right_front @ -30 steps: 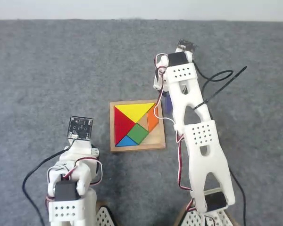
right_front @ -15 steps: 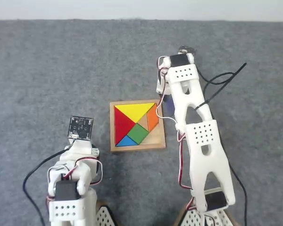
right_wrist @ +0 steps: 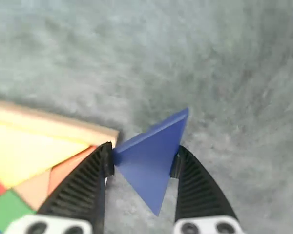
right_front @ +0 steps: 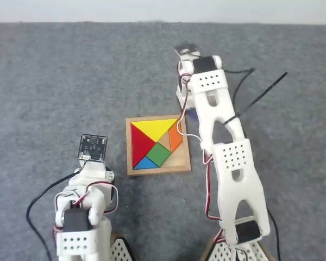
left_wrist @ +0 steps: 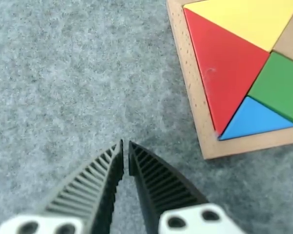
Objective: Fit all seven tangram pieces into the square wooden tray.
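The square wooden tray (right_front: 130, 148) lies mid-table and holds a yellow triangle (right_front: 154, 129), a red triangle (right_front: 139, 145), a green square (right_front: 159, 154), a small light-blue triangle (right_front: 146, 162) and an orange piece (right_front: 176, 137). Bare wood shows in its middle and near-right corner. My right gripper (right_wrist: 141, 163) is shut on a dark blue triangle (right_wrist: 149, 156), held just off the tray's far-right corner (right_wrist: 105, 132) over the carpet. My left gripper (left_wrist: 125, 152) is shut with nothing in it, above the carpet beside the tray's near-left corner (left_wrist: 210, 148).
Grey carpet (right_front: 60, 81) covers the table all round the tray. The right arm (right_front: 223, 136) stretches along the tray's right side, with cables (right_front: 261, 89) looping off to its right. The left arm (right_front: 87, 190) sits near the front edge.
The right arm's wrist has turned and shifted slightly left, towards the tray's far-right corner, with the dark blue triangle in its gripper. The left arm has not moved.
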